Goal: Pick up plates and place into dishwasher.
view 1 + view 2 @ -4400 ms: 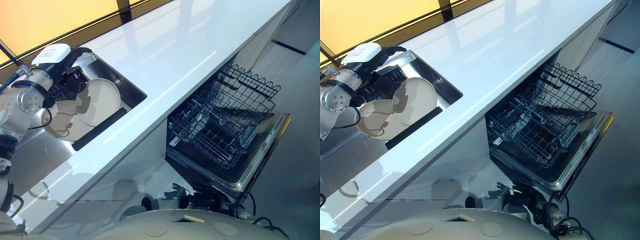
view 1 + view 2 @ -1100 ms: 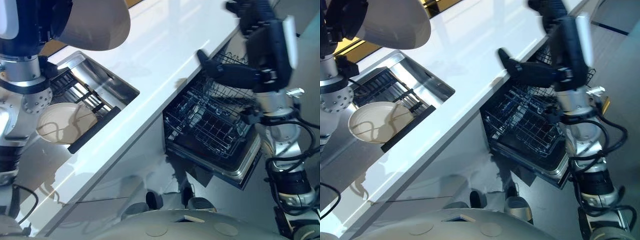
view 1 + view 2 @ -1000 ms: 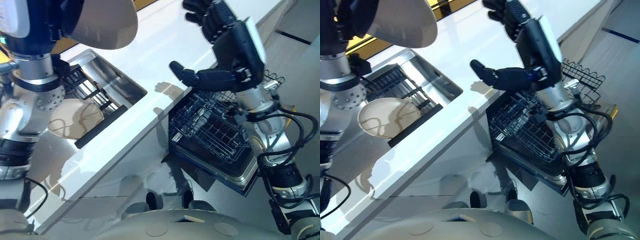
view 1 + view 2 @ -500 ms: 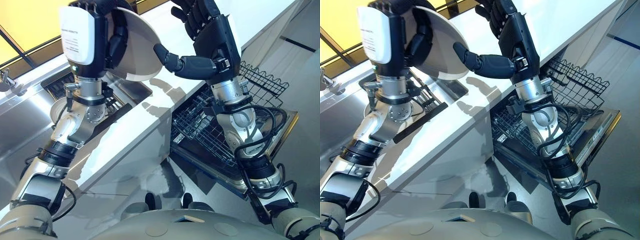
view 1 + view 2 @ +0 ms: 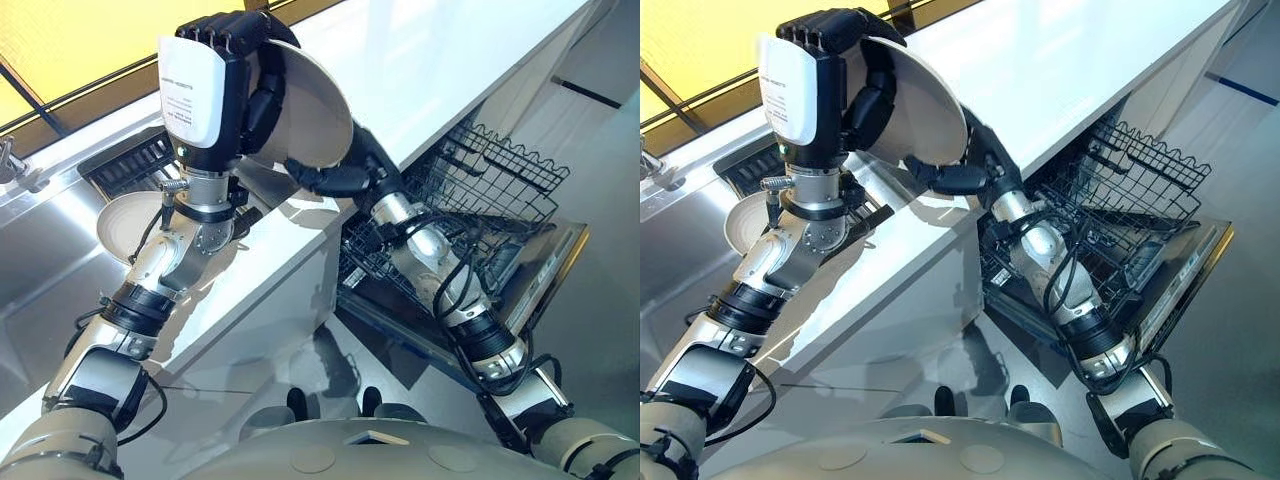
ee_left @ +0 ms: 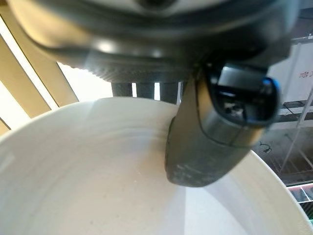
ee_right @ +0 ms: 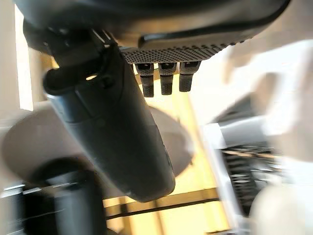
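Observation:
My left hand holds a white plate tilted high over the counter's front edge; in the left wrist view its thumb presses on the plate's face. My right hand reaches up from below, thumb under the plate's lower rim, the rest behind the plate. In the right wrist view its fingers are straight beside the plate's grey underside. A second plate lies in the sink. The dishwasher rack is pulled out below the counter.
The long white counter runs between sink and dishwasher. The dishwasher door hangs open towards the floor. A black drying rack sits at the back of the sink. A tap stands at the far left.
My right hand has dropped from beside the raised plate to under and behind it. The left hand has carried the plate a little to the right.

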Available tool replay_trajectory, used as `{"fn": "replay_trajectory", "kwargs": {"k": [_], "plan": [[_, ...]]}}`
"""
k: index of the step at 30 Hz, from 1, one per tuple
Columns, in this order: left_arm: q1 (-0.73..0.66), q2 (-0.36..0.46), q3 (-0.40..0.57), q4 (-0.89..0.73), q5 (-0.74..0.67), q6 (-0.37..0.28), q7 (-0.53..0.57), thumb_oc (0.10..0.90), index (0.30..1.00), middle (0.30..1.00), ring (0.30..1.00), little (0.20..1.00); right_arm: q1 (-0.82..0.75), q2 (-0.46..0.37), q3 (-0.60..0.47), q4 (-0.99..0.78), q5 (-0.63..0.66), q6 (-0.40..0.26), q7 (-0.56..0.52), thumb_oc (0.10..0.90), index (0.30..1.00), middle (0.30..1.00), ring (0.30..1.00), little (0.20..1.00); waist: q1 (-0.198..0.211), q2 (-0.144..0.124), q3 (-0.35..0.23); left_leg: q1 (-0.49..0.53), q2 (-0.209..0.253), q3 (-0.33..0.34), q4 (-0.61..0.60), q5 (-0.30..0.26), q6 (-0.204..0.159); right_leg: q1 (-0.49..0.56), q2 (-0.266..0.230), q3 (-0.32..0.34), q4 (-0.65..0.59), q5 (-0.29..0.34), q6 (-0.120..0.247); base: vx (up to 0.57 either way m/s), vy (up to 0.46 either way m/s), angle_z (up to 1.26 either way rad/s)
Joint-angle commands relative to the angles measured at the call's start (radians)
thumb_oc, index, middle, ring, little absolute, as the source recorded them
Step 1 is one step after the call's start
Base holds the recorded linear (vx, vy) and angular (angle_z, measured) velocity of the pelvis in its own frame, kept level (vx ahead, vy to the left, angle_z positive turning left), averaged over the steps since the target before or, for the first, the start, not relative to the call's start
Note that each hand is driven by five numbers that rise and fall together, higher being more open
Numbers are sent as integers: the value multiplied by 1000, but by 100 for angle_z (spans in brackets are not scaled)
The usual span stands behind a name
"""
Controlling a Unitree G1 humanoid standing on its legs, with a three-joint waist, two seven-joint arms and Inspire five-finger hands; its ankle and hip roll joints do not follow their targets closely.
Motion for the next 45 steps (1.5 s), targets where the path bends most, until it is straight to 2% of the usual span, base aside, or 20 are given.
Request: {"fn": "replay_trajectory", "kwargs": {"k": [1, 4, 5, 6, 8, 11, 15, 17, 22, 27, 31, 33, 35, 37, 38, 39, 40, 43, 45], "plan": [[-202, 6, -26, -8, -9, -12, 72, 100, 300, 300, 300, 200, -80, 40, -56, -82, 27, -77, -12, 800, 900, 900, 900, 900, 2, -1, -72, 22, -19, -18, 2, -144, 7, -5, 12, -37, 74, -146, 36, 0, 0, 0], [-189, -6, -27, -14, -24, -29, 69, 100, 300, 300, 300, 200, -78, 44, -56, -72, 18, -82, -28, 800, 900, 900, 900, 900, 4, -1, -65, 24, -20, -22, 2, -142, 8, -6, 11, -37, 78, -146, 37, 0, 0, 0], [-183, -10, -30, -15, -36, -33, 63, 100, 300, 300, 300, 200, -77, 43, -54, -69, 2, -104, -41, 484, 629, 629, 629, 584, 5, 0, -61, 24, -21, -24, 2, -142, 9, -6, 11, -36, 79, -146, 37, 0, 0, 0], [-180, -13, -33, -13, -39, -35, 58, 100, 300, 300, 300, 200, -78, 42, -57, -65, 8, -122, -48, 100, 300, 300, 300, 200, 4, 1, -59, 25, -22, -25, 2, -142, 9, -5, 11, -35, 79, -146, 37, 0, 0, 0], [-174, -22, -36, -9, -58, -40, 47, 100, 300, 300, 300, 200, -77, 48, -60, -63, 15, -141, -54, 100, 300, 300, 300, 200, 5, 2, -56, 26, -22, -25, 2, -142, 10, -5, 11, -35, 78, -145, 37, 0, 0, 0], [-111, -62, -26, -8, -101, -47, -7, 100, 300, 300, 300, 200, -47, 64, -79, -85, -60, -213, -76, 100, 300, 300, 300, 200, 7, 4, -48, 29, -23, -27, 2, -142, 13, -3, 11, -31, 75, -141, 39, 0, 0, 0], [-34, -81, -7, -1, -95, -37, -40, 100, 300, 300, 300, 200, -17, 58, -97, -108, -93, -221, -62, 100, 300, 300, 300, 200, 11, 5, -42, 32, -24, -25, 2, -143, 15, -1, 10, -28, 66, -135, 42, 0, 0, 0], [-2, -80, 1, 16, -91, -28, -47, 100, 300, 300, 300, 200, -1, 50, -101, -116, -72, -208, -47, 800, 900, 900, 900, 900, 11, 4, -40, 32, -26, -22, 2, -143, 16, -1, 9, -26, 62, -131, 44, 0, 0, 0], [17, -63, 6, 84, -92, -51, -32, 100, 300, 300, 300, 200, 7, 42, -104, -89, 0, -189, 12, 800, 900, 900, 900, 900, 10, 5, -41, 32, -25, -18, 2, -141, 14, 0, 8, -26, 59, -127, 46, 0, 0, 0], [11, -63, 10, 116, -94, -64, -9, 100, 300, 300, 300, 200, 4, 40, -100, -78, 17, -184, 32, 800, 900, 900, 900, 900, 9, 5, -41, 30, -24, -17, 2, -140, 14, -2, 6, -30, 60, -124, 47, 0, 0, 0], [8, -67, 16, 111, -85, -45, -4, 100, 300, 300, 300, 200, 4, 40, -103, -86, 23, -165, 37, 800, 900, 900, 900, 900, 7, 4, -42, 32, -23, -17, 2, -141, 14, -3, 4, -31, 61, -124, 49, 0, 0, 0], [5, -63, 18, 117, -83, -39, 5, 100, 300, 300, 300, 200, 0, 33, -104, -92, -12, -178, 15, 800, 900, 900, 900, 900, 6, 4, -42, 33, -23, -16, 2, -142, 13, -2, 4, -31, 60, -124, 49, 0, 0, 0], [-2, -51, 22, 128, -80, -34, 23, 100, 300, 300, 300, 200, -15, 15, -121, -103, -63, -211, -31, 800, 900, 900, 900, 900, 3, 4, -43, 33, -22, -15, 2, -142, 13, 0, 5, -29, 59, -124, 50, 0, 0, 0], [-8, -40, 34, 126, -68, -22, 36, 100, 300, 300, 300, 200, -34, -4, -149, -118, -143, -280, -81, 800, 900, 900, 900, 900, 2, 4, -44, 34, -21, -14, 2, -144, 13, 0, 6, -28, 59, -124, 49, 0, 0, 0], [-10, -37, 37, 124, -67, -18, 39, 100, 300, 300, 300, 200, -40, -8, -156, -123, -158, -294, -94, 800, 900, 900, 900, 900, 2, 5, -45, 34, -21, -14, 2, -144, 13, 0, 7, -28, 59, -124, 49, 0, 0, 0], [-11, -32, 47, 122, -56, -14, 44, 100, 300, 300, 300, 200, -50, -17, -171, -137, -195, -324, -117, 800, 900, 900, 900, 900, 1, 6, -44, 34, -20, -14, 2, -144, 14, -1, 7, -27, 59, -124, 49, 0, 0, 0], [-13, -21, 66, 110, -43, 0, 50, 100, 300, 300, 300, 200, -68, -31, -199, -169, -263, -391, -151, 800, 900, 900, 900, 900, 1, 7, -47, 34, -20, -14, 2, -145, 14, -1, 7, -25, 59, -125, 49, 0, 0, 0], [-18, 2, 113, 97, -23, 15, 48, 100, 300, 300, 300, 200, -92, -57, -254, -240, -340, -471, -164, 800, 900, 900, 900, 900, 0, 11, -52, 33, -21, -15, 2, -148, 13, -1, 9, -22, 57, -127, 49, 0, 0, 0], [-26, 20, 137, 88, -22, 28, 39, 100, 300, 300, 300, 200, -103, -74, -276, -272, -340, -482, -147, 800, 900, 900, 900, 900, -1, 13, -56, 25, -21, -13, 2, -140, 12, -10, 10, -18, 59, -120, 46, -50, 15, -2]]}}
